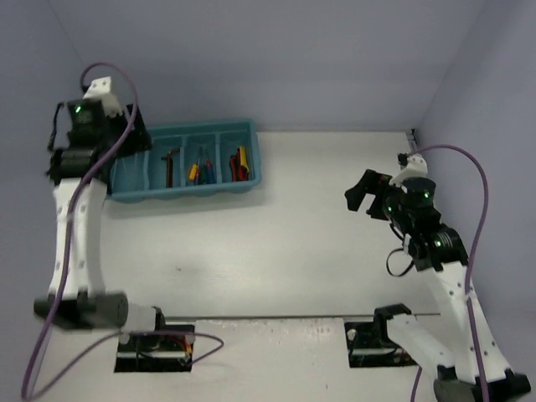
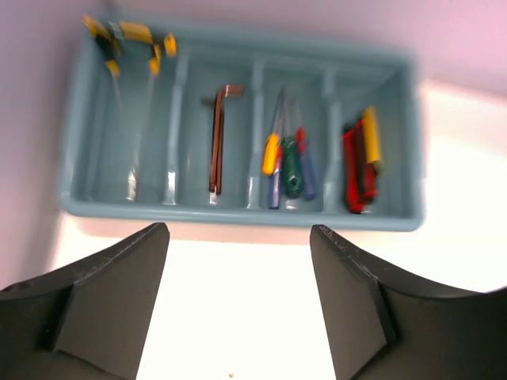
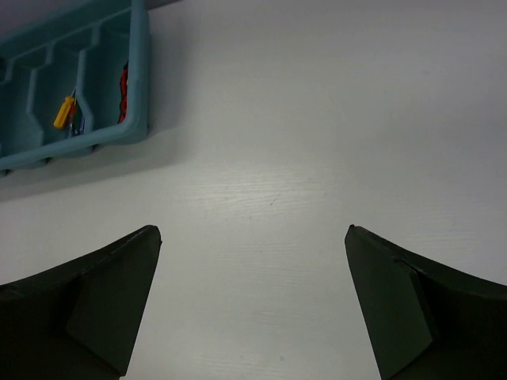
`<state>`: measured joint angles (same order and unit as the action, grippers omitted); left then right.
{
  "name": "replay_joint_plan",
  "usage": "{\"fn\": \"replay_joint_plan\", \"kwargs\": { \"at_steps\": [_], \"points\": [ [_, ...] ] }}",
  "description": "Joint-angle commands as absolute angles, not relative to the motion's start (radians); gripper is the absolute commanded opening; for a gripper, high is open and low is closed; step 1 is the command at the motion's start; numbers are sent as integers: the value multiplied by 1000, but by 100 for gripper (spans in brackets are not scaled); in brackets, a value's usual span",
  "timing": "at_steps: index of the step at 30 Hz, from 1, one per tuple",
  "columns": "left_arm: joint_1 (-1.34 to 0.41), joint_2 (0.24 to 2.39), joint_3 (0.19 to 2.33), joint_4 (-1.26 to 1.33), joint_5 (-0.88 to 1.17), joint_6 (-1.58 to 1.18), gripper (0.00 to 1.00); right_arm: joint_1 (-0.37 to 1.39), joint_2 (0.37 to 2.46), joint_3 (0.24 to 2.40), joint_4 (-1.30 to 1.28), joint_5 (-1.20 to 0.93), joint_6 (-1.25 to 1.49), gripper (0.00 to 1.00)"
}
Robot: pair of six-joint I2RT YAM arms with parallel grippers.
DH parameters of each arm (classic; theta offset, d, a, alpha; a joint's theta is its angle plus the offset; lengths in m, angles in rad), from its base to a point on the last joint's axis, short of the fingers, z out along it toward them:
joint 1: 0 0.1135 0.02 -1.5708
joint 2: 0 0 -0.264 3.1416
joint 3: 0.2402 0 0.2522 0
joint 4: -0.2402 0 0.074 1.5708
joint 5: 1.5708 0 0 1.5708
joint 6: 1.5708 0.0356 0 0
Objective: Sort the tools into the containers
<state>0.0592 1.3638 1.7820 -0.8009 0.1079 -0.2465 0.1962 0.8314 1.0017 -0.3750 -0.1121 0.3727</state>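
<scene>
The teal tray [image 1: 201, 191] stands at the back left, and all the tools I see lie in it. In the left wrist view the tray [image 2: 238, 214] holds blurred yellow-and-black tools [image 2: 135, 36] in its left compartment. The dark hex key [image 2: 218, 134] lies in the second. Yellow [image 2: 272, 153], green [image 2: 291, 166], blue and red screwdrivers lie in the third. The red pliers [image 2: 356, 170] with a yellow-handled tool lie in the fourth. My left gripper [image 2: 238, 233] is open and empty, raised in front of the tray, at its left end [image 1: 132, 138]. My right gripper [image 3: 253, 231] is open and empty over bare table, far right [image 1: 356, 194].
The tray [image 3: 141, 71] shows at the upper left of the right wrist view. The white table [image 1: 293, 243] ends at grey walls behind and on both sides. Purple cables loop off both arms. The arm bases sit at the near edge.
</scene>
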Motion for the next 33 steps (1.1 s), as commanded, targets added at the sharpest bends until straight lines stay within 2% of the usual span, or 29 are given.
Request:
{"fn": "replay_joint_plan", "kwargs": {
  "at_steps": [1,8,16,24,33],
  "points": [
    [52,1054,1676,-827,90,-260,71,205,767,1127,-381,34,255,100],
    [-52,739,1420,-863,-114,-266,74,315,699,1164,-399,296,183,100],
    [-81,520,1254,-934,-200,-272,79,347,647,1172,-397,374,139,100],
    [-81,448,1184,-978,-218,-279,80,351,658,1174,-372,388,135,100],
    [-81,505,1236,-1010,-214,-278,81,351,657,1149,-327,373,143,100]
  ]
}}
